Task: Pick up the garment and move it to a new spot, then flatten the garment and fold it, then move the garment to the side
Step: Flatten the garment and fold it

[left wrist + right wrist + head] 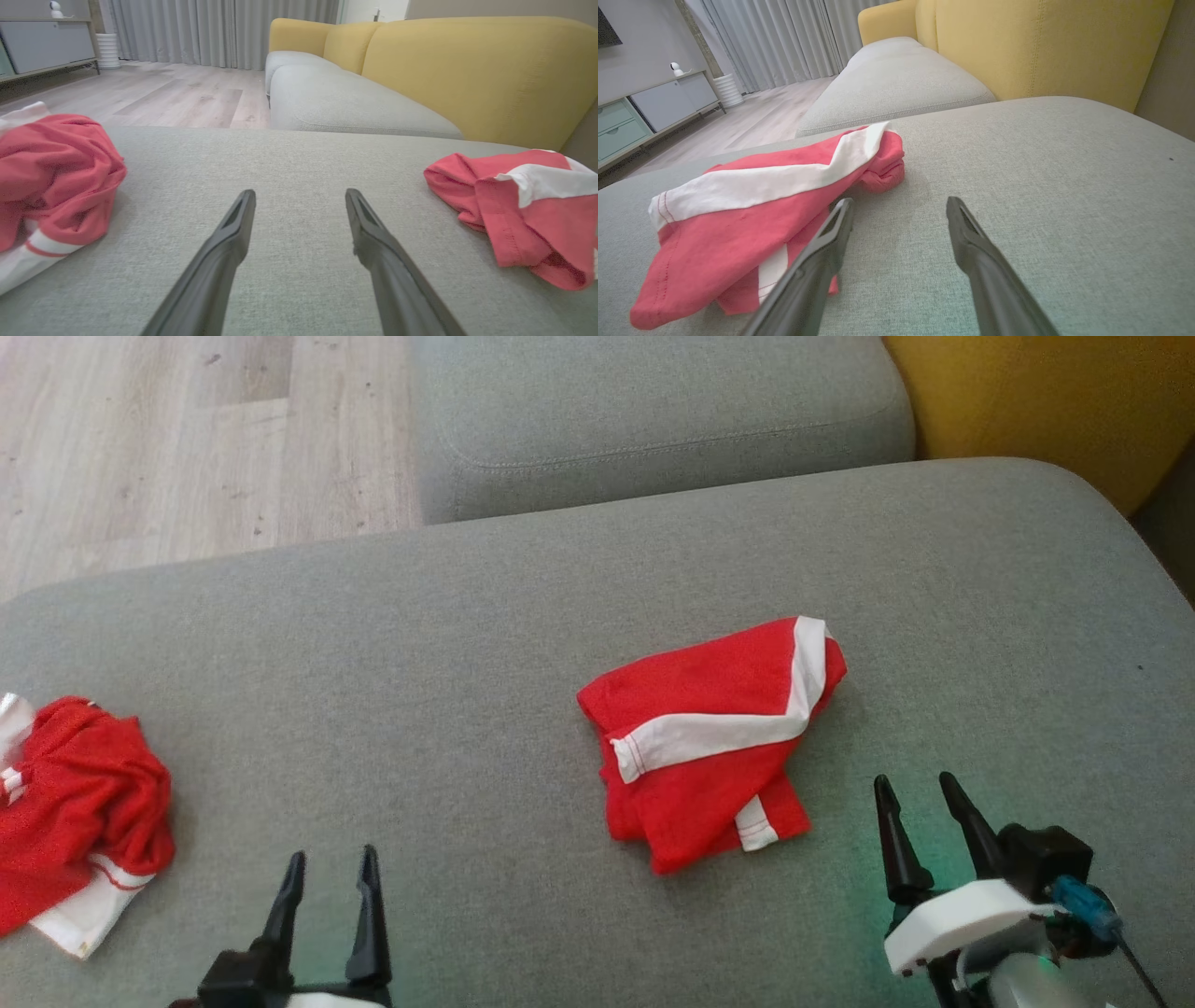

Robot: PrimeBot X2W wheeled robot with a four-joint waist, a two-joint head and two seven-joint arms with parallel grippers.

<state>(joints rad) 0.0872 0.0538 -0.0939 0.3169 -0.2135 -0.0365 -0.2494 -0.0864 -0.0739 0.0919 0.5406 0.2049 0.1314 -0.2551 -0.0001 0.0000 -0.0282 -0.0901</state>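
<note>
Grippers sit low over the grey seat cushion (523,579), pointing away from the robot. The left gripper (333,863) and the right gripper (915,791) each hold their two dark fingers spread wide, and neither has hold of anything. Bare cushion fabric lies straight ahead of both pairs of fingertips. The folded garment (709,737), red with white bands, lies flat on the cushion between the two grippers and a little ahead of them. It is just beside the right gripper, forward and to its left. In the right wrist view that gripper's left finger (817,261) overlaps the cloth's near edge, though whether they touch cannot be told. From the left gripper it lies ahead and well off to the right. A crumpled garment (84,803), also red and white, is bunched to the left of the left gripper, apart from it. Farther ahead are a second grey cushion (653,420), a yellow backrest (1046,401) and a wooden floor (187,439). In all there are two grippers, two garments and two grey cushions.
</note>
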